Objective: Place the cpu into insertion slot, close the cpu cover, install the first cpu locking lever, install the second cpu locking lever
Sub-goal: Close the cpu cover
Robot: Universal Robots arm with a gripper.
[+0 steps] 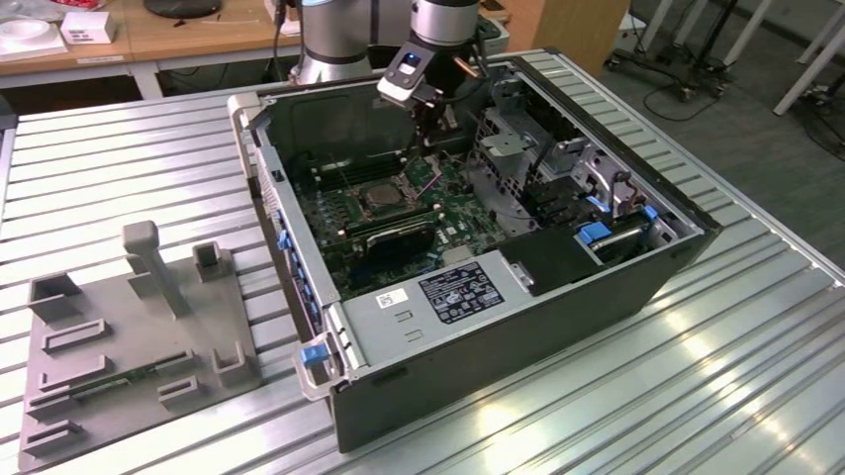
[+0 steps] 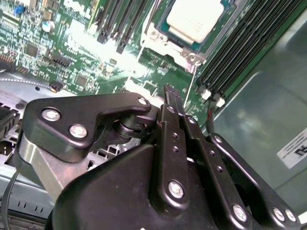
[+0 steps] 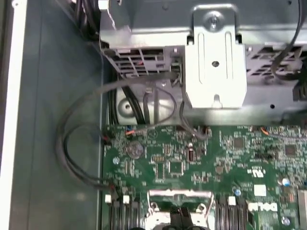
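The cpu (image 2: pixel 194 19), a silvery-beige square chip, lies in the insertion slot (image 1: pixel 376 198) on the green motherboard (image 1: pixel 449 213) inside the open computer case. A silvery metal frame (image 2: pixel 160 37), the cpu cover, rings the chip; I cannot tell whether it lies fully flat. A thin metal lever rod (image 2: pixel 190 79) runs from the frame's corner towards my fingertips. My gripper (image 1: pixel 432 129) hangs over the board just behind the slot. In the second wrist view its black fingers (image 2: pixel 169 93) stand together, shut, with nothing seen between them. The frame's edge (image 3: pixel 180 194) shows in the first wrist view.
Long black memory slots (image 2: pixel 240 45) flank the socket. Loose cables (image 3: pixel 76 143) and a metal drive bracket (image 3: pixel 216 62) sit behind it. The case walls (image 1: pixel 271 188) enclose the board. A grey fixture tray (image 1: pixel 133 336) stands at the exterior view's left on the ribbed metal table (image 1: pixel 687 396).
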